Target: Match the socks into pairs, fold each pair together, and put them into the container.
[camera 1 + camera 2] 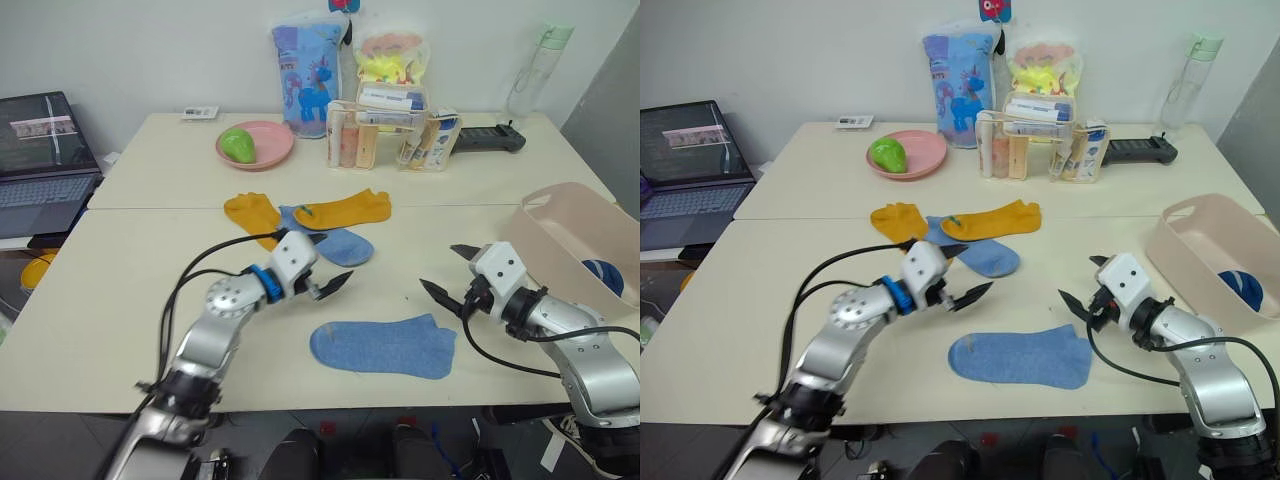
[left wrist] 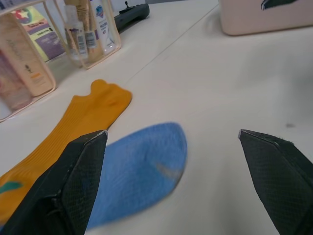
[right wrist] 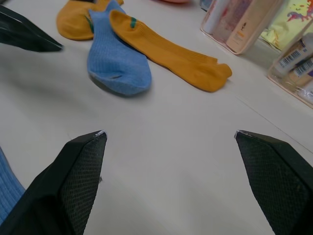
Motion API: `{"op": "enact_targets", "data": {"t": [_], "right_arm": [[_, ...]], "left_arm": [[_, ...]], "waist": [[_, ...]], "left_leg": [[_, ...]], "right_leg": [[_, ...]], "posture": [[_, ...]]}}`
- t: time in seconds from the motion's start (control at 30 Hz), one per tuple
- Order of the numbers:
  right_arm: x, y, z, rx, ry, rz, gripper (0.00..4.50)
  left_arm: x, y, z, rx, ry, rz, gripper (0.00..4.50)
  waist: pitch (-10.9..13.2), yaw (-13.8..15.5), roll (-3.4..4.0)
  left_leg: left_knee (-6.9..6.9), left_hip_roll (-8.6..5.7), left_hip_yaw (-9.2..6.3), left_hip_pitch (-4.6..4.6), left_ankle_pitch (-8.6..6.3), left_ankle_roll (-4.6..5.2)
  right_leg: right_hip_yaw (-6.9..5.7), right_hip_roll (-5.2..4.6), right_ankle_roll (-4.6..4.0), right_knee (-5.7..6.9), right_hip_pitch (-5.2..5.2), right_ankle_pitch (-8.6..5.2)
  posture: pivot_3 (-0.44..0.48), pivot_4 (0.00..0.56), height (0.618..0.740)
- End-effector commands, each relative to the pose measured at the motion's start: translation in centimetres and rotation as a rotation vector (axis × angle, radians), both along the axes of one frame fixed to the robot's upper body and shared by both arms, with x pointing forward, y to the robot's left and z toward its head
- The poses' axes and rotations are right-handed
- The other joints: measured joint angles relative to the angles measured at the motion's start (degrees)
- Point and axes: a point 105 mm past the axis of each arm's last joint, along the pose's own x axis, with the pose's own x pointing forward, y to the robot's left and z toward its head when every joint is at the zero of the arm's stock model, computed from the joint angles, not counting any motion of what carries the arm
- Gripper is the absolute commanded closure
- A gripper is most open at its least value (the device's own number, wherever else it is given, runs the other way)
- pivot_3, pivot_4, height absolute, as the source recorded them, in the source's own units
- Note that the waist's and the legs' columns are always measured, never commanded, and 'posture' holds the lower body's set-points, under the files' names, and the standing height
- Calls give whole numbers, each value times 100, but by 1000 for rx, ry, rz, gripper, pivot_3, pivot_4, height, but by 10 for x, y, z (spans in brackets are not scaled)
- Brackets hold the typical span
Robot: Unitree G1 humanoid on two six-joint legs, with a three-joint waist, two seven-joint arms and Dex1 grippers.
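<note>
Right now both arms hover low over the pale table (image 1: 130, 300), and neither has a sock in its grasp. Over on the left, the left gripper (image 1: 322, 266) has its two black fingers spread wide, empty, poised just above the tabletop beside a light blue sock (image 1: 338, 243) that lies half under a mustard yellow sock (image 1: 345, 208). A second mustard sock (image 1: 251, 213) sits just beside that little heap, its edge overlapping the blue one. On the right, the right gripper (image 1: 450, 272) is also splayed open with nothing between its fingers, pointing in toward the middle of the table. Between the two grippers, closer to the near edge, another light blue sock (image 1: 383, 346) lies flat on its own, well apart from the heap. The pink-beige container (image 1: 545, 225) stands at the table's right side, just beyond the right arm, and something dark blue (image 1: 603, 275) rests inside it; whether that is one sock or a folded pair cannot be told. Farther back, a round pink plate (image 1: 268, 149) holds a green fruit-shaped object (image 1: 238, 144), and a clear organizer with bottles (image 1: 375, 130) stands in front of two colourful bags. A laptop (image 1: 42, 160) sits open off the table's left end.
</note>
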Motion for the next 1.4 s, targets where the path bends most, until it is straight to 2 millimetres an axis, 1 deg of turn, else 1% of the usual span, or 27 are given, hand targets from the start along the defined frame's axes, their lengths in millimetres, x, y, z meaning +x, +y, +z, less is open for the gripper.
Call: {"op": "enact_targets", "data": {"t": [0.03, 0.1, 0.17, 0.2, 0.27, 0.4, 0.43, 0.5, 0.53, 0.63, 0.67, 0.83, 0.93, 0.97, 1.03, 1.07, 1.17, 1.23, 1.33, 1.4], "right_arm": [[-1, 4, 7, 3, -41, -12, 0], [-1, 4, 5, 1, -44, -20, 0], [-3, 4, 3, 0, -45, -26, 0], [-4, 4, 4, 3, -47, -29, 0], [-4, 4, 6, 6, -51, -33, 0], [-7, 5, 8, 8, -60, -26, 0], [-10, 9, 9, 28, -56, -5, 0], [-16, 15, 10, 57, -45, 37, 0], [-19, 18, 10, 60, -36, 62, 0], [-24, 22, 6, 32, -20, 99, 0], [-25, 22, 5, 28, -18, 101, 0], [-19, 17, 5, 29, -25, 64, 0], [-17, 14, 9, 56, -34, 43, 0], [-15, 10, 9, 48, -44, 25, 0], [-12, 4, 8, 37, -54, -6, 0], [-10, 0, 8, 37, -61, -24, 0], [-6, -5, 11, 48, -80, -58, 0], [-3, -7, 13, 49, -98, -77, 0], [5, -14, 28, 85, -175, -146, 0], [6, -17, 32, 99, -190, -162, 0]], "left_arm": [[5, -8, -10, 30, 42, -1, 19], [11, -9, -17, 57, 48, 20, 19], [14, -9, -29, 123, 63, 31, 19], [17, -8, -32, 143, 63, 48, 197], [21, -7, -32, 154, 47, 70, 632], [23, -8, -30, 141, 37, 69, 1886], [23, -9, -31, 131, 45, 65, 2284], [23, -9, -32, 101, 69, 71, 2934], [23, -9, -32, 89, 79, 80, 3217], [26, -7, -32, 90, 76, 95, 4264], [26, -7, -32, 90, 75, 96, 4470], [27, -6, -26, 64, 50, 109, 4470], [20, -8, -16, 28, 39, 65, 4470], [8, -14, -3, 0, 22, -25, 4470], [-14, -24, 13, -21, 19, -172, 4470], [-25, -29, 17, -25, 39, -238, 4470], [-44, -40, 23, -37, 104, -344, 4470], [-52, -48, 28, -70, 152, -395, 4470], [-53, -59, 23, -58, 231, -441, 4470], [-53, -62, 19, -43, 273, -465, 4470]], "waist": [[0, -17, 0], [1, -44, -1], [1, -56, -1], [1, -59, -1], [1, -64, -1], [0, -66, -1], [1, -67, -1], [1, -69, -1], [1, -67, -1], [1, -68, -1], [1, -69, -1], [1, -71, -1], [1, -74, -1], [1, -76, -1], [1, -84, -1], [1, -78, -1], [-1, -64, 2], [-1, -68, 2], [0, -81, 1], [0, -81, 1]], "left_leg": [[-1, 2, 0, 0, 0, 0], [-3, 3, -2, 0, 0, -1], [-4, 2, -4, -1, 0, -1], [-3, 1, -6, -1, 0, -1], [-2, -1, -6, -1, 0, -1], [-2, -2, -9, -1, 0, -1], [-2, -1, -9, -1, 0, -1], [-2, -2, -9, -2, 0, -1], [-2, -2, -9, -2, 0, -1], [-1, -2, -9, -2, 0, -1], [-1, -3, -9, -2, 0, -1], [-1, -3, -10, -2, 0, -1], [-1, -2, -11, -2, 0, -1], [-1, -1, -11, -2, 0, -1], [-1, 0, -10, -3, 0, -1], [-1, 0, -11, -3, 0, -2], [0, -2, -13, -3, 0, -1], [0, -2, -12, -2, 0, -1], [0, -2, -11, -2, 0, -1], [0, -2, -11, -2, 0, -1]], "right_leg": [[0, -1, 1, -1, -1, 0], [2, -1, 1, -1, -7, 0], [2, 0, 0, 1, -9, 0], [0, -1, 0, 2, -8, 0], [2, 0, 0, 3, -7, 0], [0, -1, 0, 3, -7, 0], [0, -1, 1, 3, -7, 0], [0, -2, 1, 2, -7, 0], [0, -2, 1, 2, -8, 0], [0, -2, 1, 2, -6, 0], [0, -2, 1, 2, -6, 0], [0, -2, 1, 2, -6, 0], [0, -2, 1, 3, -7, 0], [0, -2, 1, 3, -8, 0], [2, -3, 1, 2, -8, 0], [1, -3, 1, 1, -8, 0], [0, -4, 0, 1, -4, 0], [0, -3, 1, 1, -3, 0], [1, 0, 1, 4, -5, 0], [0, 1, 1, 6, -5, 0]], "posture": [[0, 150, 740], [0, 150, 740], [0, 150, 740], [0, 150, 740], [0, 150, 740], [0, 150, 740], [0, 150, 740], [0, 150, 740], [0, 150, 740], [0, 150, 740], [0, 150, 740], [0, 150, 740], [0, 150, 740], [0, 150, 740], [0, 150, 740], [0, 150, 740], [0, 150, 740], [0, 150, 740], [0, 150, 740], [0, 150, 740]]}}
